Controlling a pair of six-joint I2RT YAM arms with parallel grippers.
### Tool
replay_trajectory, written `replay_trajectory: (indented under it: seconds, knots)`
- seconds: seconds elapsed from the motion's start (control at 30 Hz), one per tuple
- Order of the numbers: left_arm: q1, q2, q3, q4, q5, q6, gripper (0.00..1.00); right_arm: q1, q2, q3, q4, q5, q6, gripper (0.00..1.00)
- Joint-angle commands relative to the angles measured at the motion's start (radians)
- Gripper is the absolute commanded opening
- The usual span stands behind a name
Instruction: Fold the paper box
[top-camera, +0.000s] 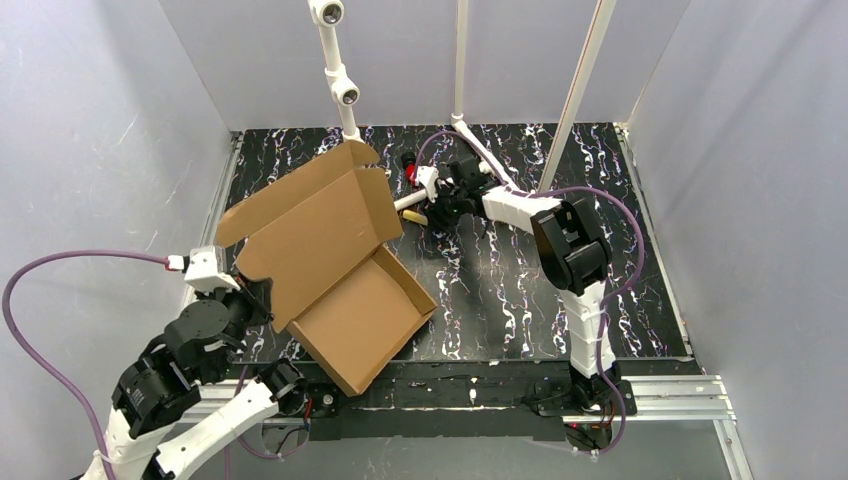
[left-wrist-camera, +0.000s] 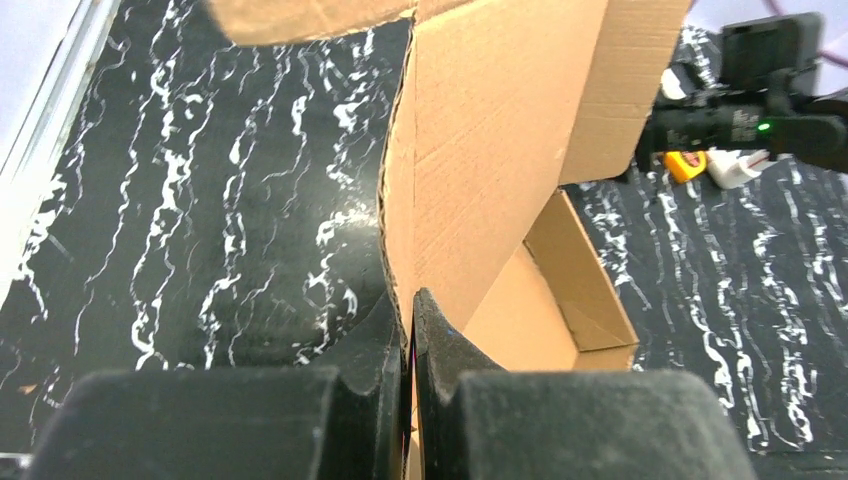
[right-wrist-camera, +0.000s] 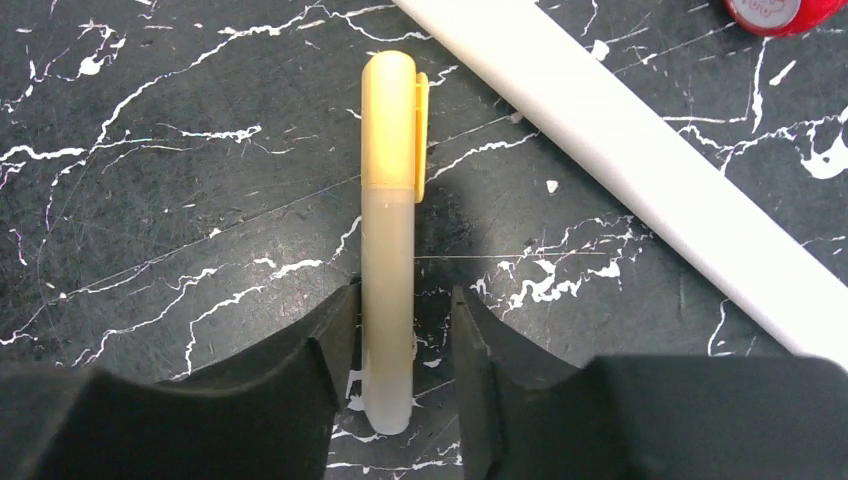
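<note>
The paper box (top-camera: 340, 260) is brown corrugated cardboard. Its shallow tray lies at the table's near left and its lid panel and flaps stand raised toward the back. My left gripper (top-camera: 247, 290) is shut on the edge of the raised panel; in the left wrist view the jaws (left-wrist-camera: 411, 300) pinch the cardboard (left-wrist-camera: 480, 150) with the tray beyond. My right gripper (top-camera: 435, 203) is at the back centre, away from the box. In the right wrist view it (right-wrist-camera: 404, 295) is open and straddles a yellow-capped marker (right-wrist-camera: 390, 200) lying on the table; the left finger touches it, the right finger stands apart.
A white tube (right-wrist-camera: 640, 170) lies diagonally just right of the marker, and a red round item (right-wrist-camera: 775, 12) sits beyond it, also in the top view (top-camera: 410, 165). White camera posts (top-camera: 340, 80) rise at the back. The black marbled tabletop (top-camera: 520, 300) is walled in grey.
</note>
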Motion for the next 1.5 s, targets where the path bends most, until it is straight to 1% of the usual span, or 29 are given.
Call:
replay_trajectory:
  seconds: [0.0, 0.1, 0.2, 0.23, 0.37, 0.53, 0.57, 0.63, 0.7, 0.77, 0.8, 0.87, 0.93, 0.97, 1.03, 1.13, 1.17, 1.2, 1.23, 1.27, 1.3, 1.33, 1.4, 1.47]
  knots:
    - [0.002, -0.025, -0.057, -0.065, -0.097, -0.062, 0.0, 0.005, 0.026, 0.029, 0.028, 0.075, 0.017, 0.4]
    - [0.002, -0.056, -0.091, -0.062, -0.083, -0.066, 0.0, 0.003, 0.008, -0.011, 0.043, 0.105, 0.014, 0.18]
    - [0.002, -0.099, -0.126, -0.043, -0.034, -0.063, 0.0, -0.002, -0.037, -0.057, 0.042, 0.104, 0.032, 0.04]
    - [0.002, -0.115, -0.142, -0.033, -0.014, -0.069, 0.0, -0.005, -0.059, -0.077, 0.043, 0.1, 0.045, 0.01]
    - [0.002, -0.184, -0.259, 0.03, 0.032, -0.08, 0.0, -0.025, -0.207, -0.167, 0.026, 0.072, 0.056, 0.01]
    - [0.001, -0.237, -0.34, 0.123, 0.033, -0.058, 0.0, -0.057, -0.443, -0.219, -0.152, -0.026, -0.041, 0.01]
    - [0.001, -0.242, -0.348, 0.138, 0.03, -0.051, 0.0, -0.059, -0.491, -0.232, -0.188, -0.058, -0.089, 0.01]
    - [0.002, -0.245, -0.363, 0.166, 0.034, -0.031, 0.0, -0.06, -0.576, -0.253, -0.377, -0.202, -0.282, 0.01]
    - [0.002, -0.246, -0.379, 0.193, 0.042, -0.015, 0.0, -0.04, -0.628, -0.269, -0.541, -0.325, -0.472, 0.02]
    - [0.001, -0.246, -0.399, 0.228, 0.065, 0.003, 0.0, 0.021, -0.634, -0.272, -0.695, -0.378, -0.645, 0.03]
    - [0.002, -0.247, -0.408, 0.247, 0.076, 0.01, 0.0, 0.059, -0.628, -0.276, -0.729, -0.376, -0.677, 0.04]
    - [0.002, -0.25, -0.43, 0.289, 0.105, 0.046, 0.0, 0.133, -0.613, -0.28, -0.751, -0.358, -0.7, 0.04]
    - [0.002, -0.26, -0.447, 0.347, 0.138, 0.087, 0.0, 0.216, -0.596, -0.279, -0.708, -0.324, -0.666, 0.04]
    - [0.001, -0.265, -0.456, 0.37, 0.15, 0.108, 0.0, 0.251, -0.585, -0.276, -0.691, -0.303, -0.639, 0.05]
    - [0.001, -0.274, -0.473, 0.424, 0.171, 0.155, 0.0, 0.311, -0.559, -0.27, -0.605, -0.238, -0.556, 0.08]
    - [0.002, -0.271, -0.499, 0.509, 0.187, 0.226, 0.0, 0.352, -0.509, -0.253, -0.507, -0.145, -0.444, 0.09]
    - [0.001, -0.265, -0.507, 0.54, 0.188, 0.265, 0.0, 0.355, -0.495, -0.246, -0.483, -0.126, -0.416, 0.11]
    - [0.001, -0.255, -0.514, 0.568, 0.186, 0.292, 0.0, 0.356, -0.486, -0.238, -0.462, -0.109, -0.382, 0.19]
    - [0.001, -0.244, -0.517, 0.593, 0.18, 0.318, 0.0, 0.356, -0.48, -0.232, -0.448, -0.092, -0.36, 0.3]
    - [0.001, -0.229, -0.518, 0.616, 0.17, 0.344, 0.0, 0.356, -0.48, -0.223, -0.444, -0.081, -0.353, 0.44]
    - [0.002, -0.213, -0.519, 0.632, 0.153, 0.369, 0.0, 0.354, -0.485, -0.212, -0.462, -0.077, -0.361, 0.56]
    - [0.002, -0.196, -0.517, 0.641, 0.125, 0.388, 0.0, 0.349, -0.498, -0.193, -0.487, -0.073, -0.366, 0.64]
    - [0.001, -0.167, -0.516, 0.662, 0.083, 0.444, 0.0, 0.297, -0.538, -0.157, -0.535, -0.144, -0.374, 0.77]
    - [0.002, -0.149, -0.52, 0.687, 0.039, 0.49, 0.0, 0.221, -0.582, -0.131, -0.565, -0.234, -0.382, 0.83]
